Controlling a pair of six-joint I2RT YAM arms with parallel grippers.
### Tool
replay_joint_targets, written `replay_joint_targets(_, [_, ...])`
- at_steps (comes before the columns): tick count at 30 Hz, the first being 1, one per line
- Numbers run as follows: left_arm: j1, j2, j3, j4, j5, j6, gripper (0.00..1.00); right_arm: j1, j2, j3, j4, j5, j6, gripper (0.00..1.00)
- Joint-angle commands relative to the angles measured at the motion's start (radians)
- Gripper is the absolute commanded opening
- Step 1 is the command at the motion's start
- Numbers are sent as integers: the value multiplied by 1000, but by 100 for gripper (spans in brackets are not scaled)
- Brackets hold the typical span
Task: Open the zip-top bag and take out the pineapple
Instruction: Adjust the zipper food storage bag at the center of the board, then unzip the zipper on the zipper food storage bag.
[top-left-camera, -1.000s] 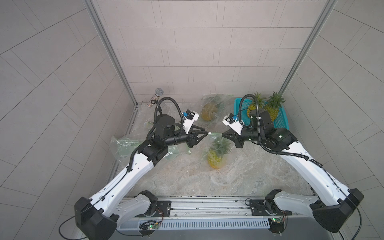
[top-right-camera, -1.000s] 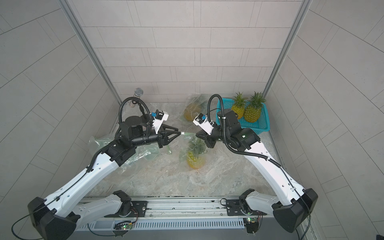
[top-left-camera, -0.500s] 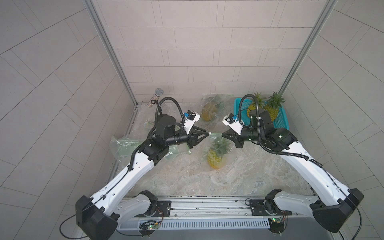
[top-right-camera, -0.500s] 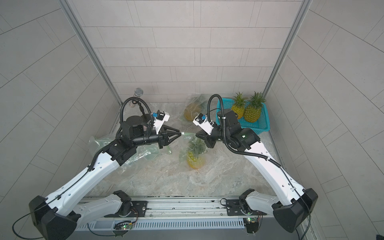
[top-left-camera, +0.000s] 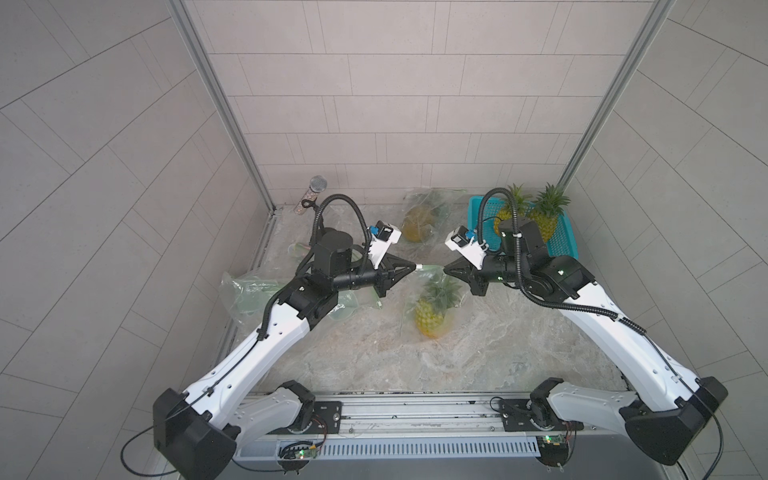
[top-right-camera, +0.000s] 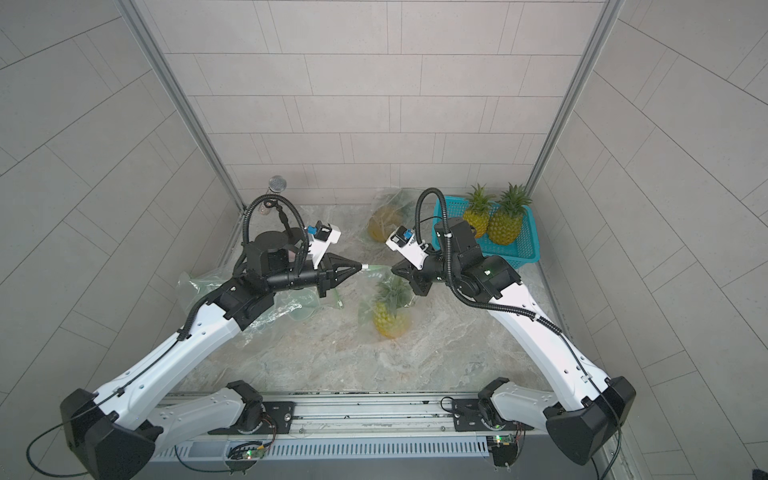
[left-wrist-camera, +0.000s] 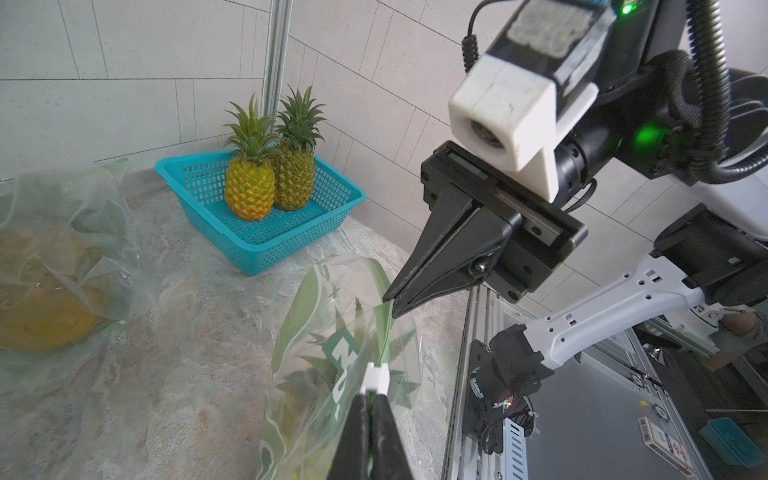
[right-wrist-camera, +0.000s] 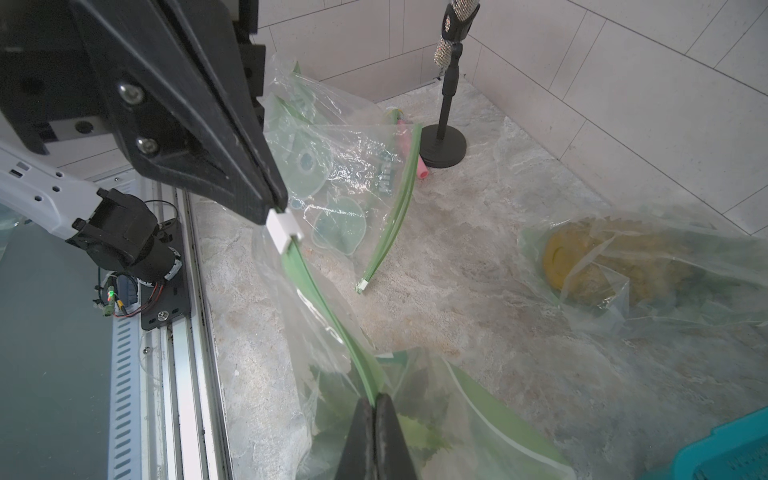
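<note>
In both top views the left fingers (top-left-camera: 401, 272) (top-right-camera: 347, 270) and the right fingers (top-left-camera: 457, 272) (top-right-camera: 405, 274) are held above the middle of the tabletop (top-left-camera: 374, 353), tips turned toward each other. The top edge of the zip-top bag (top-left-camera: 409, 309) is stretched between them. The pineapple (top-left-camera: 430, 322) (top-right-camera: 388, 322) is seen inside that bag, below the edge, crown uppermost; whether it rests on the tabletop cannot be told. A blue basket (top-left-camera: 563, 245) holding two more fruits is set in the far right corner, a second bagged fruit (top-left-camera: 417, 218) lies just beside it, empty bags (top-left-camera: 249, 291) lie under the left arm, and a microphone (top-left-camera: 316, 195) stands in the far left corner. In the left wrist view the left fingers (left-wrist-camera: 386, 428) are pressed together on the white slider (left-wrist-camera: 376, 376) of the bag (left-wrist-camera: 299, 316), and the right fingers (left-wrist-camera: 440, 257) are closed on the green zip strip (left-wrist-camera: 384, 328) at its other end; pineapple leaves (left-wrist-camera: 307, 374) are seen through the plastic. In the right wrist view the right fingers (right-wrist-camera: 388, 432) are pinched on the zip strip (right-wrist-camera: 332, 316), which runs up to the slider (right-wrist-camera: 284, 228) gripped by the left fingers (right-wrist-camera: 232, 158).
</note>
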Motion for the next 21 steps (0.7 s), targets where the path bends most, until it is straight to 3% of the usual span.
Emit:
replay_joint_targets(1, [3,-16,27,-24,17,54,0,6,-10,61,44,-112,13,16])
replay_joint_targets(3, [3,-13,49,-49,26,90,0,11,-2,77,48,-174,13,31])
replay_joint_targets(9, [2,15,106,-95,114,186,0,26,74,173,-8,-278,-16,48])
replay_joint_targets(13, [3,22,116,-88,124,211,0,37,153,244,-82,-310,-47,53])
replay_joint_targets(21, [2,-5,98,-43,106,209,0,60,233,303,-144,-338,-87,52])
